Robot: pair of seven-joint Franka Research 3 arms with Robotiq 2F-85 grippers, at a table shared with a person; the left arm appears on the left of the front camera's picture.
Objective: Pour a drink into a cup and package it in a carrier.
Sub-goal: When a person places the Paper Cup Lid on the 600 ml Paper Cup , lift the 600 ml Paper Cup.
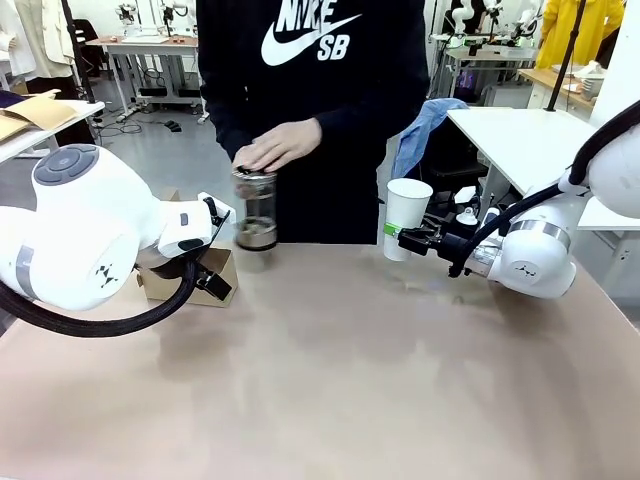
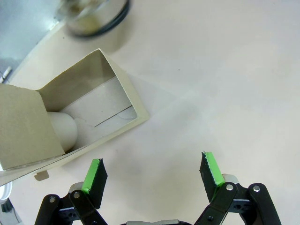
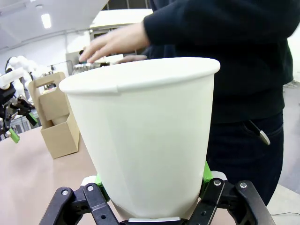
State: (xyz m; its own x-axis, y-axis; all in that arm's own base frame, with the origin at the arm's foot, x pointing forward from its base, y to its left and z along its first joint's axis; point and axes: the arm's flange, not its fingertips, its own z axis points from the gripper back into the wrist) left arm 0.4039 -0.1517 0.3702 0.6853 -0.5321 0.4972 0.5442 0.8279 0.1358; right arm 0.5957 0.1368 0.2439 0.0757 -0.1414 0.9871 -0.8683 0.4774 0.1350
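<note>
White cup (image 1: 407, 212) is pinched in your right gripper (image 1: 410, 238), right of the see-through jug (image 1: 256, 200) under the person's hand (image 1: 280, 145). Left gripper (image 2: 152, 168) gapes empty by the carrier (image 3: 58, 133), left of the jug. Pouring's next, so hold steady.

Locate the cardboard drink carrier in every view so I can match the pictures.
Front view: carrier at left on the tan table, partly hidden behind the left arm.
Left wrist view: carrier upper left, seen from above, beyond the open left gripper.
Right wrist view: carrier at left, behind the white paper cup.
Shared landmark: the tan table it stands on.
</note>
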